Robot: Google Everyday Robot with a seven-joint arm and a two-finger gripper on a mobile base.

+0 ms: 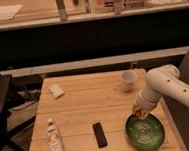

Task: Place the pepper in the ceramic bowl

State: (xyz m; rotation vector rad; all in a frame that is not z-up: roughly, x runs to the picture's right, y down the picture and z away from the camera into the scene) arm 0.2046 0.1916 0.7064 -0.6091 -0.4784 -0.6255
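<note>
The dark-green ceramic bowl (145, 132) with pale swirl lines sits on the wooden table near its front right corner. My gripper (138, 111) hangs from the white arm just over the bowl's far left rim. A tiny orange-red pepper (139, 114) shows at the gripper's tip, held between the fingers and right above the rim.
A small white cup (128, 79) stands behind the bowl at the back right. A black remote (99, 134) lies left of the bowl, a clear bottle (54, 139) at the front left, and a pale packet (56, 90) at the back left. The table (91, 105) ends just right of the bowl.
</note>
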